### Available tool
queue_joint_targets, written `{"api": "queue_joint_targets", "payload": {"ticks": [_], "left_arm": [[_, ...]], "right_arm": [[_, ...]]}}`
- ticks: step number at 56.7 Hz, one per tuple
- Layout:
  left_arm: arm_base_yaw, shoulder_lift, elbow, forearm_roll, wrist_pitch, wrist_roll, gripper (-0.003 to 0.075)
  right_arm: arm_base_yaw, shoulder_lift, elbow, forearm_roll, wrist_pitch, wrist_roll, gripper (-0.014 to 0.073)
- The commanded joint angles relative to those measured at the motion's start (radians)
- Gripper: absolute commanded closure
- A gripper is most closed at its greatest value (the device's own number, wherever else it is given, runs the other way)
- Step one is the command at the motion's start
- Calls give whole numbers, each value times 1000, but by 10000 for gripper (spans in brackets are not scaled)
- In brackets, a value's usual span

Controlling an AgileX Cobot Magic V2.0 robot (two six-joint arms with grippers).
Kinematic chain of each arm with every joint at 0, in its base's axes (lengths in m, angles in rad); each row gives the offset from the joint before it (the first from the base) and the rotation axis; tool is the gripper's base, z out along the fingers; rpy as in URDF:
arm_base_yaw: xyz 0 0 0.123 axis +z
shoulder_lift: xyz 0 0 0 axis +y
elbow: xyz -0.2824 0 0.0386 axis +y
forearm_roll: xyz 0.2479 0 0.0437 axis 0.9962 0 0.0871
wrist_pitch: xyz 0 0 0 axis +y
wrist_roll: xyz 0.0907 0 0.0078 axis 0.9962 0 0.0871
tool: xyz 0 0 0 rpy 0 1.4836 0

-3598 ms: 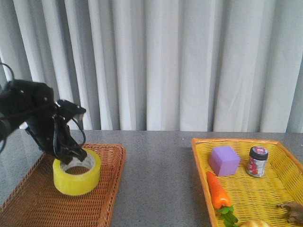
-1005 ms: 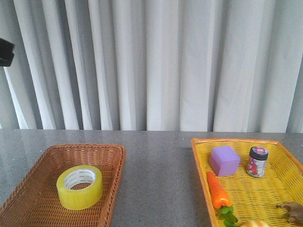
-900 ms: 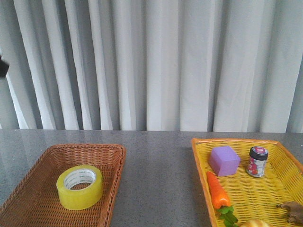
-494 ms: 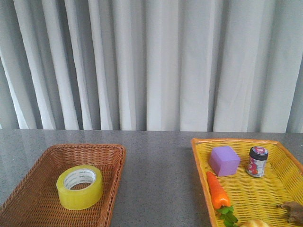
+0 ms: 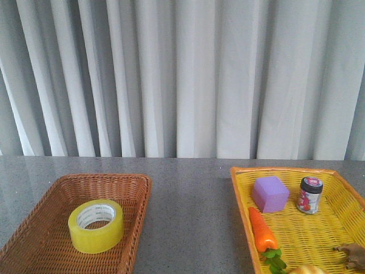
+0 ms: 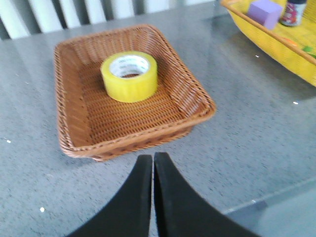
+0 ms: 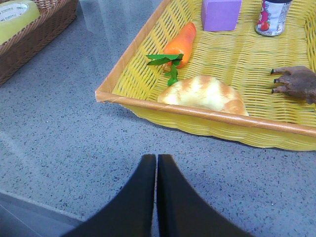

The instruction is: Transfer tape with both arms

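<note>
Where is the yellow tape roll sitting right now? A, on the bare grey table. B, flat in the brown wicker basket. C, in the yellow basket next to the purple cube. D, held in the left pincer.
B: the tape roll lies flat inside the brown wicker basket, with no pincer touching it.

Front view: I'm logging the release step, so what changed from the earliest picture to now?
The left arm, which was down at the tape in the brown basket, has left it and gone up and left out of the front view. The tape lies free, shifted slightly. The left gripper is now back over the table, fingers shut. The yellow basket and its contents stayed put.
</note>
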Motion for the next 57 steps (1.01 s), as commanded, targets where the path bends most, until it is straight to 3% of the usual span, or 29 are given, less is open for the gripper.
{"api": "queue_joint_targets", "payload": {"ticks": [1,14,22,29,33,36,57], "left_arm": [[-3,-21,60,10,-169,14,727],[-3,-66,373,-2,-636,160,726],[0,-133,560,-1,-948,179,726],[0,-258,719,-2,-1106,176,726],[0,-333,779,-3,-1137,153,726],[0,-380,769,-1,-1051,147,726],[20,-360,768,-2,-923,146,726]], "right_arm": [[1,8,-28,-7,-66,-2,594],[1,8,-28,-7,-66,-2,594],[1,8,-28,-7,-66,-2,594],[1,8,-28,-7,-66,-2,594],[1,8,-28,-7,-66,-2,594],[1,8,-28,-7,-66,-2,594],[1,8,-28,-10,-66,-2,594]]}}
